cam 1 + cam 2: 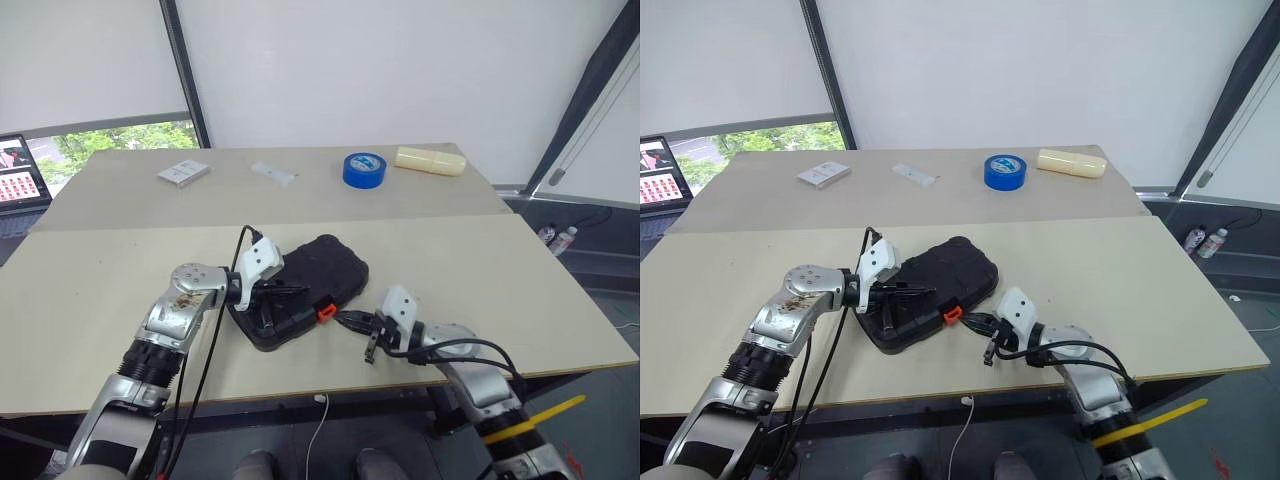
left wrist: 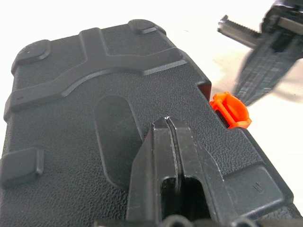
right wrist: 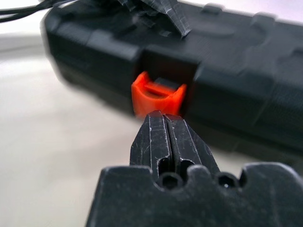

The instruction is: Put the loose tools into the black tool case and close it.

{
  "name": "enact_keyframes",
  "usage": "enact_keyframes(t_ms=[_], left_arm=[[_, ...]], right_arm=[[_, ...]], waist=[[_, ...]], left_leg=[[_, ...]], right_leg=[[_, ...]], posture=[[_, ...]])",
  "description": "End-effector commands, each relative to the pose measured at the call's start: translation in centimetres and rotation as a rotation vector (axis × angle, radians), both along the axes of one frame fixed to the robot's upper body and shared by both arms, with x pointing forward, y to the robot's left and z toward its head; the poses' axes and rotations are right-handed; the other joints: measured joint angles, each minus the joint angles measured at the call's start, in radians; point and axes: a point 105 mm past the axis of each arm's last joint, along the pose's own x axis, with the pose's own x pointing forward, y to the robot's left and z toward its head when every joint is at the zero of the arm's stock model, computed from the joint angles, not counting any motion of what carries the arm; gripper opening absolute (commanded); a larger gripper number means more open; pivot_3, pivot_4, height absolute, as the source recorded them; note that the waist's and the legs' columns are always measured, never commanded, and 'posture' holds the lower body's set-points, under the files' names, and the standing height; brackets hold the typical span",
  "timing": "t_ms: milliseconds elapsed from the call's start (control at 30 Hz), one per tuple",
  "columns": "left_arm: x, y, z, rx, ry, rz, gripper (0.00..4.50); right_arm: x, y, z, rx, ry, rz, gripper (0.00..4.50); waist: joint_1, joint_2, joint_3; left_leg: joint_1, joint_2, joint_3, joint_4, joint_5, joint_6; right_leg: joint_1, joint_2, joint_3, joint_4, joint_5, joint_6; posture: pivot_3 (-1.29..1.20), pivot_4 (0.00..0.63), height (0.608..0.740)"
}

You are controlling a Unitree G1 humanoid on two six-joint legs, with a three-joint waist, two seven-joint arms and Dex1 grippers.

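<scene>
Left eye view: closed black tool case (image 1: 300, 288) on the near table (image 1: 90, 310).
Left gripper (image 2: 166, 124), fingers pressed together, rests on the case lid. Right gripper (image 3: 164, 118), fingers also together, points at the orange latch (image 3: 157, 97) from the right.

Both arms reach inward; left gripper (image 2: 168, 124) and right gripper (image 3: 163, 118) have fingers pressed together

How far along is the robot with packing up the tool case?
Done: the black tool case lies shut, with no loose tools seen on the table. In hand: the shut left gripper presses on the lid, and the shut right gripper points at the orange latch. Left: whether the latch is fastened can't be told.
</scene>
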Motion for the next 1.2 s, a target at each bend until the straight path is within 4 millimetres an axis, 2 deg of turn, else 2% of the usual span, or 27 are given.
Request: enact_keyframes(t_ms=[33, 100, 267, 433, 467, 500, 567, 667, 733, 800, 833, 867, 900, 1000, 1033, 1100, 1200], left_arm=[[-1.4, 0.9, -5.2, 0.102, 0.173, 0.025, 0.02], [-1.4, 1.1, -5.3, 0.108, 0.174, 0.024, 0.02], [-1.4, 1.4, -5.1, 0.091, 0.159, 0.021, 0.02], [-1.8, 2.5, -2.1, -0.099, 0.047, 0.013, 0.02], [-2.2, 2.9, -1.2, -0.15, 0.012, -0.001, 0.52], [-2.5, 3.7, -0.3, -0.187, -0.031, 0.008, 0.7], [-3.5, 5.5, 1.0, -0.219, -0.099, 0.02, 1.38], [-4.6, 8.1, 2.4, -0.206, -0.181, 0.08, 2.57], [-5.4, 10.9, 2.5, -0.154, -0.207, 0.178, 3.28], [-5.5, 14.6, 2.6, -0.169, -0.215, 0.374, 3.98], [-5.5, 15.9, 2.5, -0.174, -0.216, 0.445, 4.31], [-6.3, 17.7, 1.7, -0.096, -0.23, 0.508, 4.5], [-7.4, 19.4, 0.5, -0.01, -0.214, 0.572, 4.5], [-10.1, 21.7, -1.5, 0.133, -0.175, 0.632, 4.5], [-10.9, 22.2, -1.8, 0.167, -0.17, 0.646, 4.5], [-11.7, 22.5, -1.7, 0.173, -0.174, 0.66, 4.5], [-11.6, 22.8, -0.5, 0.139, -0.239, 0.732, 4.5]], right_arm=[[0.3, 1.0, 2.4, 0.096, -0.07, 0.022, 0.0], [0.3, 1.2, 2.7, 0.123, -0.065, 0.019, 0.0], [0.2, 1.2, 2.0, 0.092, -0.045, 0.025, 0.0], [-0.6, -0.7, 2.8, 0.096, -0.041, 0.034, 0.0], [-0.9, -1.3, 3.1, 0.094, -0.046, 0.039, 0.0], [-1.2, -2.1, 3.4, 0.075, -0.061, 0.046, 0.59], [-1.9, -3.6, 3.9, 0.033, -0.089, 0.059, 1.06], [-2.7, -5.7, 4.2, -0.033, -0.12, 0.076, 2.23], [-2.9, -7.6, 4.4, -0.08, -0.164, 0.066, 2.91], [-2.9, -9.6, 4.5, -0.123, -0.2, 0.048, 3.58], [-2.9, -10.2, 4.4, -0.135, -0.207, 0.04, 3.9], [-2.8, -11.3, 4.1, -0.171, -0.209, 0.031, 4.2], [-2.7, -12.5, 3.8, -0.207, -0.211, 0.013, 4.45], [-2.5, -14.5, 3.3, -0.254, -0.213, -0.019, 4.45], [-2.3, -15.1, 3.4, -0.248, -0.224, -0.051, 4.45], [-2.0, -16.0, 3.6, -0.232, -0.239, -0.114, 4.45], [-2.1, -16.8, 3.1, -0.275, -0.245, -0.118, 4.45]], waist=[[-0.002, 0.0, 0.0], [-0.004, 0.0, 0.0], [-0.007, 0.0, 0.0], [-0.01, 0.002, 0.0], [-0.01, 0.002, 0.0], [-0.009, 0.001, 0.0], [-0.009, 0.001, 0.001], [-0.009, 0.0, 0.003], [-0.004, -0.003, 0.008], [-0.003, -0.003, 0.01], [-0.003, -0.005, 0.011], [-0.002, -0.007, 0.013], [-0.002, -0.008, 0.014], [-0.007, -0.012, 0.018], [-0.005, -0.013, 0.019], [0.001, -0.014, 0.019], [0.011, -0.014, 0.02]], left_leg=[[0.0, 0.0, 0.0, 0.0, 0.0, 0.0], [0.0, 0.0, 0.0, 0.0, 0.0, 0.0], [0.0, 0.0, 0.0, 0.0, -0.001, -0.001], [0.0, 0.0, 0.0, -0.002, 0.0, -0.001], [0.0, 0.0, 0.001, -0.003, 0.0, 0.0], [-0.001, 0.0, 0.001, -0.004, 0.001, 0.001], [-0.001, 0.0, 0.002, -0.008, 0.003, 0.005], [0.0, 0.0, 0.002, -0.017, 0.003, 0.006], [-0.001, 0.0, 0.001, -0.019, 0.003, 0.006], [-0.002, 0.001, 0.0, -0.019, 0.003, 0.005], [-0.002, 0.0, 0.001, -0.019, 0.003, 0.005], [-0.002, 0.0, 0.001, -0.019, 0.002, 0.005], [-0.002, 0.0, 0.001, -0.018, 0.002, 0.005], [-0.002, -0.001, 0.004, -0.018, 0.001, 0.003], [-0.003, -0.001, 0.004, -0.018, 0.0, 0.003], [-0.004, 0.0, 0.004, -0.018, 0.0, 0.002], [-0.005, 0.001, 0.006, -0.018, -0.004, -0.004]], right_leg=[[0.0, 0.0, 0.0, 0.0, 0.0, 0.0], [0.0, 0.0, 0.0, 0.0, 0.0, 0.0], [0.0, 0.0, 0.0, 0.0, 0.0, 0.0], [-0.001, 0.0, 0.001, 0.0, 0.0, 0.0], [-0.002, 0.0, 0.001, 0.0, 0.0, -0.001], [-0.002, 0.0, 0.001, 0.0, -0.001, -0.001], [-0.003, -0.001, 0.001, -0.002, -0.001, 0.0], [-0.005, 0.0, 0.001, -0.003, -0.001, 0.0], [-0.006, 0.0, 0.0, -0.003, -0.004, 0.0], [-0.007, 0.0, -0.001, -0.003, -0.005, -0.001], [-0.007, 0.0, -0.001, -0.003, -0.005, 0.0], [-0.007, -0.001, -0.001, -0.004, -0.006, 0.002], [-0.007, -0.001, -0.001, -0.004, -0.006, 0.003], [-0.007, -0.004, -0.001, -0.007, -0.006, 0.001], [-0.007, -0.005, -0.001, -0.007, -0.005, -0.005], [-0.008, -0.006, -0.001, -0.007, -0.006, -0.01], [-0.01, -0.006, -0.002, -0.007, -0.006, -0.011]], posture=[[0.0, 0.15, 0.74], [0.0, 0.15, 0.74], [0.0, 0.15, 0.74], [0.0, 0.15, 0.74], [0.0, 0.15, 0.74], [0.0, 0.15, 0.74], [0.0, 0.15, 0.74], [0.0, 0.15, 0.74], [0.0, 0.15, 0.74], [0.0, 0.15, 0.74], [0.0, 0.15, 0.74], [0.0, 0.15, 0.74], [0.0, 0.15, 0.74], [0.0, 0.15, 0.74], [0.0, 0.15, 0.74], [0.0, 0.15, 0.74], [0.0, 0.15, 0.74]])
